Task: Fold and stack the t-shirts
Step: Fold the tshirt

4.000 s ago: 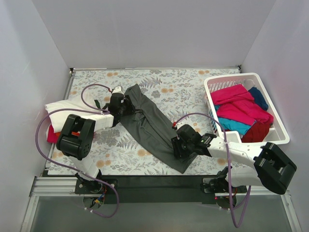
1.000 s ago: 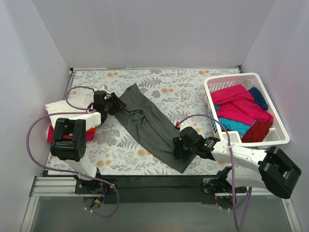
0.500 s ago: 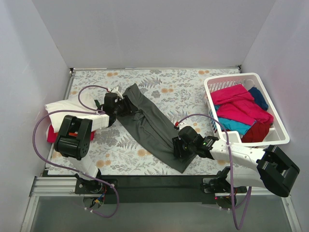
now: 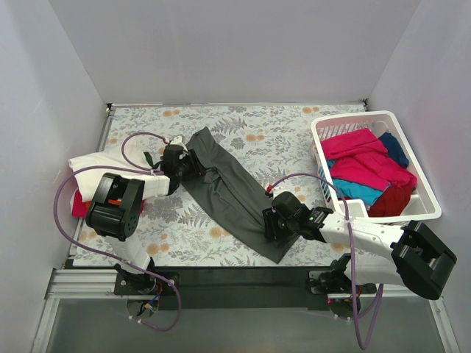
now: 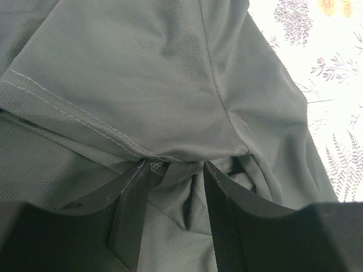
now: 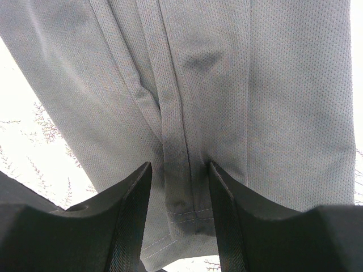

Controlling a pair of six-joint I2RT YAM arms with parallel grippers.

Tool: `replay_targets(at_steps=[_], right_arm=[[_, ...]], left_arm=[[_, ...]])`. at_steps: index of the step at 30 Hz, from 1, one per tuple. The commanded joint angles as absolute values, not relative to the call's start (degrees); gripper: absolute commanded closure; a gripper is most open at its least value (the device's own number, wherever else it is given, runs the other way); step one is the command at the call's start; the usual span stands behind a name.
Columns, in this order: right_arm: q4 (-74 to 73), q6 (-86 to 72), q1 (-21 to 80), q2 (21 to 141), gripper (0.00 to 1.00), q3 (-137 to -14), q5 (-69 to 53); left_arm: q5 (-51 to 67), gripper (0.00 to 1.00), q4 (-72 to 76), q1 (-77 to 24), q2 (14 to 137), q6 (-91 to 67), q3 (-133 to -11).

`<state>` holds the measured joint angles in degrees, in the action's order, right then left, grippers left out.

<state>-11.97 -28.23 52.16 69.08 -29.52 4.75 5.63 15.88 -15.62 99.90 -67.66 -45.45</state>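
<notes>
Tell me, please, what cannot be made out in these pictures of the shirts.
- Top view: the left arm covers part of the folded pile, so its shirt count is unknown.
- Top view: shirts in the basket overlap, hiding those beneath.
- Both wrist views: the dark grey t-shirt runs off the frame; its outline is cut off.

Surroundings, top view: covered table, one basket, plain enclosure.
White slatted plastic basket [image 4: 352,118] sits at right of frame on the leaf-and-flower printed table cover [image 4: 287,132], set slightly askew to the cover's edges. Plain white walls [image 4: 235,51] at back and both sides. Black strip [image 4: 243,276] runs along the cover's bottom edge; metal rail [image 4: 81,283] at lower left.
</notes>
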Motion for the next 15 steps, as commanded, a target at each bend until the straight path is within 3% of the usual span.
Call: replay_targets(at_steps=[1,6,11,15], right_arm=[[-18.19,-27.86,52.38,71.46,0.6,-27.51,5.54],[-18.46,-28.04,52.38,70.84,0.71,-26.72,4.92],[-19.24,-28.3,53.08,69.53,0.98,-26.02,4.39],[-21.62,-29.18,54.4,66.45,0.99,-26.36,5.1]], left_arm=[[2.55,0.6,16.61,-15.91,98.08,-66.01,-45.44],[0.88,0.59,15.73,-15.91,99.14,-67.15,-45.79],[-2.1,0.58,13.89,-16.0,100.28,-67.59,-46.84],[-4.3,0.58,12.84,-15.91,100.55,-67.5,-47.02]])
